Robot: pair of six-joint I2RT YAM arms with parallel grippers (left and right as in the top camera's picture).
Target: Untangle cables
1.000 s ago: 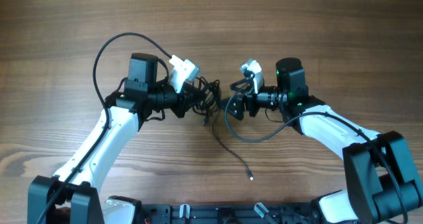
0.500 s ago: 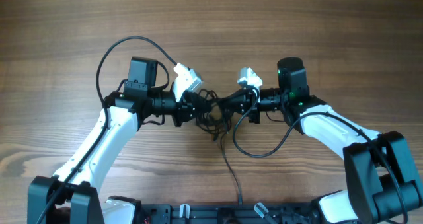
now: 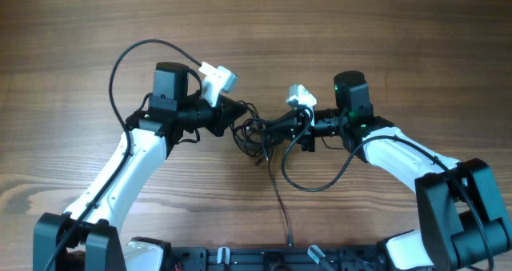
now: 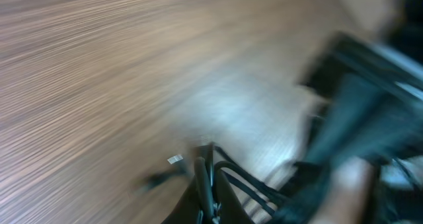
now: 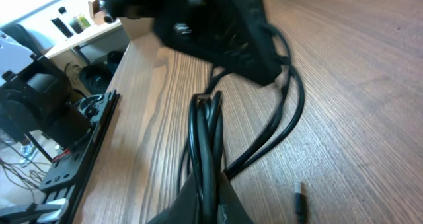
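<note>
The cables (image 3: pixel 258 135) form a small dark tangle held above the wood between my two grippers. My left gripper (image 3: pixel 240 111) is shut on a strand at the tangle's upper left. From the right, my right gripper (image 3: pixel 276 127) is shut on several strands. One loose strand (image 3: pixel 280 207) trails down toward the table's front edge. The left wrist view is blurred, but the left gripper (image 4: pixel 208 204) pinches a thin cable there, with a small plug tip (image 4: pixel 174 159) nearby. In the right wrist view the right gripper (image 5: pixel 213 191) clamps a bundle of cables (image 5: pixel 205 131), and a plug (image 5: pixel 301 203) is beside it.
Thicker black arm cables (image 3: pixel 320 183) loop over the left arm (image 3: pixel 132 55) and under the right arm. A black frame rail (image 3: pixel 256 259) runs along the front edge. In the right wrist view, the left arm's body (image 5: pixel 218 32) looms ahead and a clamp stand (image 5: pixel 59 112) stands past the table's edge.
My right gripper moved a little toward the front edge into the tangle and shut on it. The left gripper pushed right, then pulled back up and left. The loose strand's end swung down to the front edge.
</note>
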